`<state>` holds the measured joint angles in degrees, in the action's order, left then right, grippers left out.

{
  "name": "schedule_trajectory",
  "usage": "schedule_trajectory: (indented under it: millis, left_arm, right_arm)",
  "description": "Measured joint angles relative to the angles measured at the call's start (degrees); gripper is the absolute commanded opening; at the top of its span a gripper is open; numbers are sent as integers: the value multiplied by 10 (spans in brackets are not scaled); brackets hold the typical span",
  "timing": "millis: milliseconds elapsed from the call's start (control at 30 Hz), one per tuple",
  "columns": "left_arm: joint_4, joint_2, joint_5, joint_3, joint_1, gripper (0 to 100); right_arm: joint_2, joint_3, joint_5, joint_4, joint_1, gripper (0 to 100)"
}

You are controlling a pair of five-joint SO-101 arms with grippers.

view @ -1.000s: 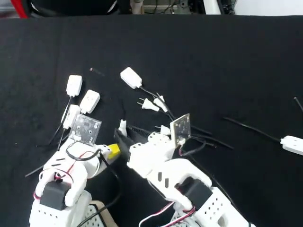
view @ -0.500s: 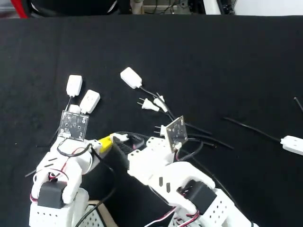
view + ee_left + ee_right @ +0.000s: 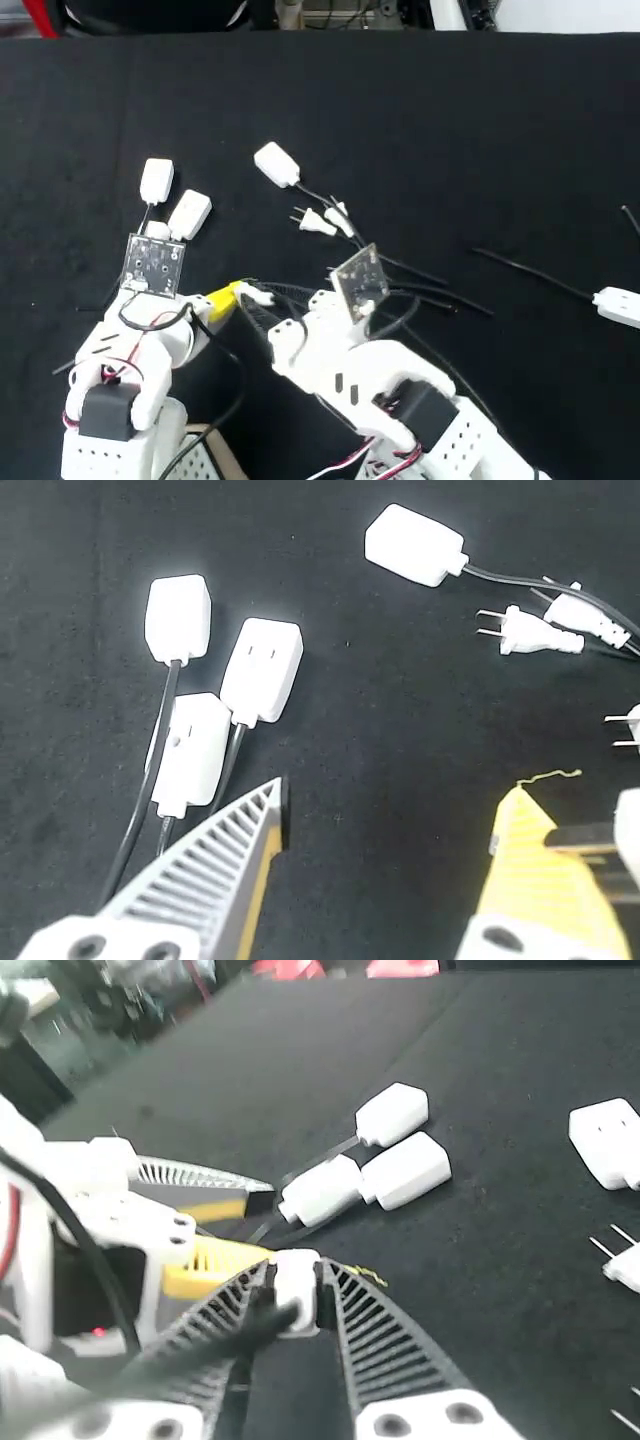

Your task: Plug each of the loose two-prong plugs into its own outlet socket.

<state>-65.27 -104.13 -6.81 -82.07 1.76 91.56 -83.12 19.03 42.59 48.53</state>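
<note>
white plug (image 3: pixel 260 294), clamped by the right gripper (image 3: pixel 295 1268), sits lower left of centre in the high view; left gripper (image 3: pixel 395 790) gapes wide beside it, three outlet sockets (image 3: pixel 189 214) above, further left.

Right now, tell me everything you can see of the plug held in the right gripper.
The plug is a small white plastic block with rounded edges. It is clamped between the right gripper's black ribbed fingers, with only its end showing. A black cord runs back from it along the gripper. Its prongs can't be made out. In the high view it sits right beside the yellow finger of the open left gripper; whether they touch is unclear.
</note>
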Motion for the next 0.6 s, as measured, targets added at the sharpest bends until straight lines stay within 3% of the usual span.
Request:
schedule_trajectory:
  millis: [200,367,600]
  left_arm:
    - [0,0,-4,-1,-3,328]
    - [0,-3,-53,-15,-5,328]
    - [6,-1,-156,-50,-159,328]
  right_arm:
    - [-147,69,-12,5,-1,11]
    - [-223,93,-15,-1,-34,11]
    - [-229,118,-37,0,-130,11]
